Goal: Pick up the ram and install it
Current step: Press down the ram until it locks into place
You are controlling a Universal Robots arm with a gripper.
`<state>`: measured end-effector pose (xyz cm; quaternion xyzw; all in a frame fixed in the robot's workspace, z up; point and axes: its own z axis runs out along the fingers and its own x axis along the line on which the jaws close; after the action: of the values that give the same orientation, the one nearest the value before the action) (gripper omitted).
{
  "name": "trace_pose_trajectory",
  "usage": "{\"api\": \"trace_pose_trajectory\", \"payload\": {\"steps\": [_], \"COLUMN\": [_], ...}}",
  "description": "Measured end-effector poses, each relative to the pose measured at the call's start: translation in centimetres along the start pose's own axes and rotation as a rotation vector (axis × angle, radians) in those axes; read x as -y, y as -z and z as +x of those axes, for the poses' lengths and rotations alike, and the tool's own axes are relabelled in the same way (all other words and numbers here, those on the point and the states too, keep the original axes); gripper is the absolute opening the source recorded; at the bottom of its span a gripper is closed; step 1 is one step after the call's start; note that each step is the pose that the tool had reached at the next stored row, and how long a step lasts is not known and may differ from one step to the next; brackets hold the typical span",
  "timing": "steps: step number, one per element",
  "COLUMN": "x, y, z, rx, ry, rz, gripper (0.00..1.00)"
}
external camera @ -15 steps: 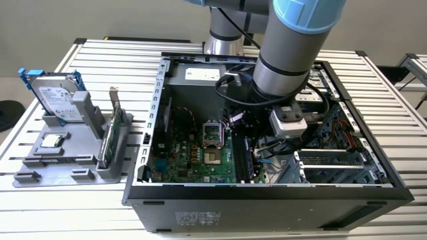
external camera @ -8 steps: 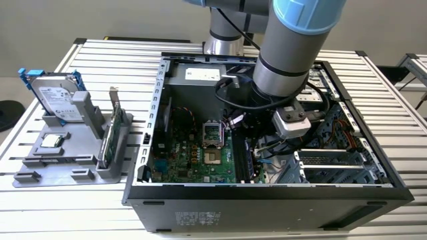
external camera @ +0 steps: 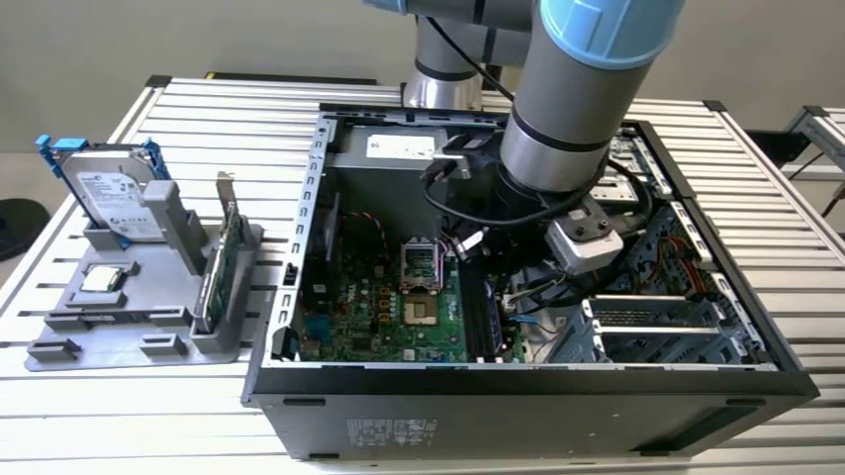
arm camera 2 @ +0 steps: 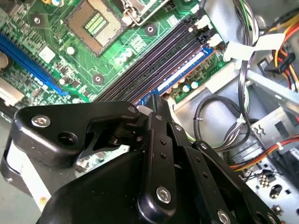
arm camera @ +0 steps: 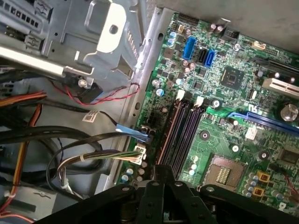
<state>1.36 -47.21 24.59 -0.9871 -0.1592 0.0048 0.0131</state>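
Observation:
In the second wrist view the ram (arm camera 2: pixel 184 70) is a thin blue-green stick with pale labels. It stands on edge along the black slot nearest the motherboard's edge, beside the other slots (arm camera 2: pixel 161 56). My gripper (arm camera 2: pixel 156 103) has its black fingers drawn together on the stick's near part, which they hide. In the first wrist view the gripper (arm camera: pixel 163 171) sits at the end of the slots (arm camera: pixel 182 133). In the exterior view the arm reaches down into the open computer case (external camera: pixel 297 228), and the wrist (external camera: pixel 528 208) hangs over the motherboard's (external camera: pixel 383 307) right side.
Cable bundles (arm camera: pixel 79 154) and a metal drive cage (arm camera: pixel 93 32) crowd the space beside the slots. The empty CPU socket (arm camera: pixel 224 172) lies close by. Outside the case, on the exterior view's left, a grey fixture (external camera: pixel 145 327) holds a hard drive (external camera: pixel 113 193) and a green card (external camera: pixel 222 262).

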Motion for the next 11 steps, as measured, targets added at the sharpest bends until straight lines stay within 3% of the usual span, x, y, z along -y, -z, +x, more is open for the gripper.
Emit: {"api": "trace_pose_trajectory", "payload": {"steps": [11], "x": [0.00], "y": [0.00], "z": [-0.02], "rx": [0.0040], "ry": [0.145], "rz": [-0.0008], "gripper": [0.00]}}
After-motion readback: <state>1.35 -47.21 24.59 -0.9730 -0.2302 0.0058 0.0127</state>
